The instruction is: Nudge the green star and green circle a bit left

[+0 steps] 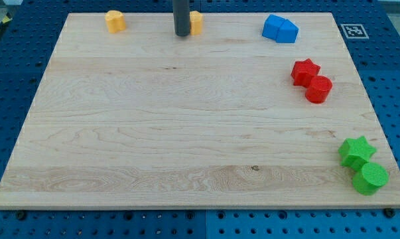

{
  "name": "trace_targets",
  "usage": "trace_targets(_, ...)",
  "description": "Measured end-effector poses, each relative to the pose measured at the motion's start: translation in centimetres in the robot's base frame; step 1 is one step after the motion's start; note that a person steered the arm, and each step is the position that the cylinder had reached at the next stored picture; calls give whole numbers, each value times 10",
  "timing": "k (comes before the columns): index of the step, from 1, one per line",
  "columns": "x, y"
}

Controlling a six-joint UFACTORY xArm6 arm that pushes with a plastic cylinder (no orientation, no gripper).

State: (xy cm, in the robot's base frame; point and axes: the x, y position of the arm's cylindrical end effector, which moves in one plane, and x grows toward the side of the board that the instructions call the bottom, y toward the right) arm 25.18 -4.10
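One tip (182, 34) beside yellow block (196, 22)

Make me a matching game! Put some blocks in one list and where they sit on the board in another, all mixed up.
Things:
1. green star
2. blue blocks
3. red star
4. my tip

Places:
A. the view's top, right of middle
B. the view's bottom right corner
C. the view's top, between two yellow blocks
D. the view's right side, upper half

Pairs: 1-B, 2-A, 3-D, 4-C
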Motion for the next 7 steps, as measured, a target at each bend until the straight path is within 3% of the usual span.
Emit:
trace_targets(2,-2,0)
trace_targets(4,74,32)
trace_targets(6,97,103)
trace_targets(7,99,105)
